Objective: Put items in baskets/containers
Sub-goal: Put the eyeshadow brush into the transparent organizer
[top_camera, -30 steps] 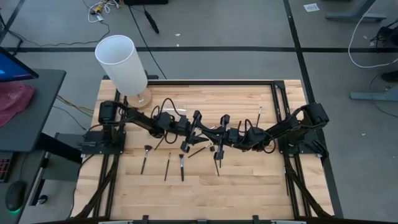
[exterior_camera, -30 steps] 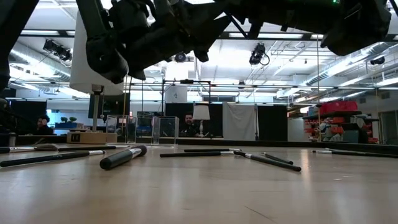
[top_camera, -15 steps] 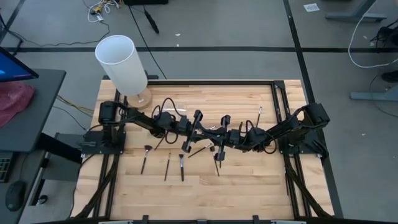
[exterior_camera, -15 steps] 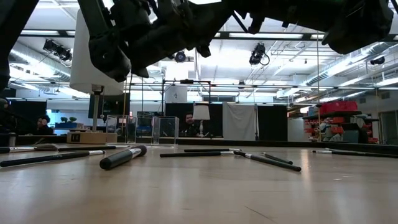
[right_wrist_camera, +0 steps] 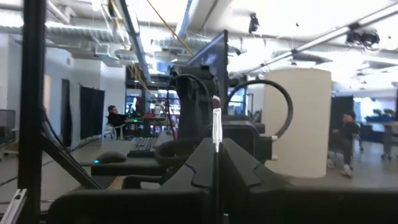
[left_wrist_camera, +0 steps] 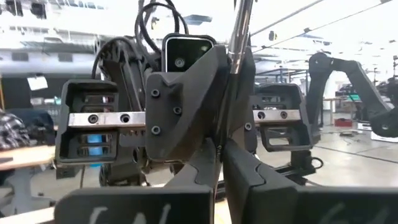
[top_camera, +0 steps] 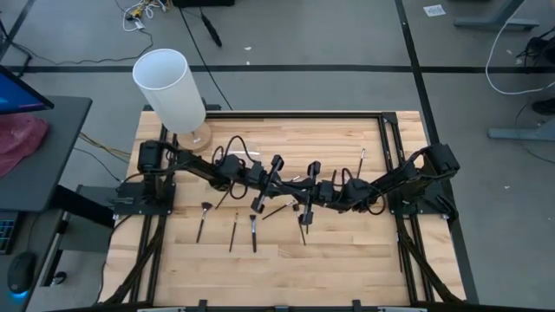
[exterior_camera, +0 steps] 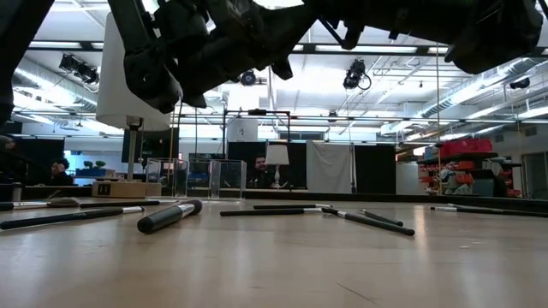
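One thin dark makeup brush [left_wrist_camera: 231, 56] with a silver ferrule [right_wrist_camera: 216, 127] stands upright in the air above the table's middle. My left gripper [left_wrist_camera: 221, 152] and my right gripper [right_wrist_camera: 216, 155] face each other there, tips almost meeting [top_camera: 293, 182], and both are shut on this brush. Several more brushes lie flat on the wooden table [top_camera: 201, 221] [top_camera: 253, 232] [top_camera: 362, 160]. The clear holder [exterior_camera: 210, 178] stands at the far left, beside the wooden base. My left gripper pinches the brush's dark handle [left_wrist_camera: 219, 144] between its two fingers. The fingers come nearly level from the table's left and lie across the brush. The brush stands upright, lifted clear of the table. My right gripper pinches the same brush just below its silver ferrule [right_wrist_camera: 216, 149] between its two fingers. These fingers come nearly level from the table's right, across the brush, which rises above them.
A tall white cylinder [top_camera: 169, 87] on a round wooden base [top_camera: 201, 139] stands at the table's far left corner. A black frame [top_camera: 381, 117] runs along the table's far and right edges. The near half of the table holds only scattered brushes [exterior_camera: 169, 216] [exterior_camera: 368, 221].
My left gripper has shut on the brush that my right gripper holds up. Both arms have stayed where they were, and the brush has remained upright.
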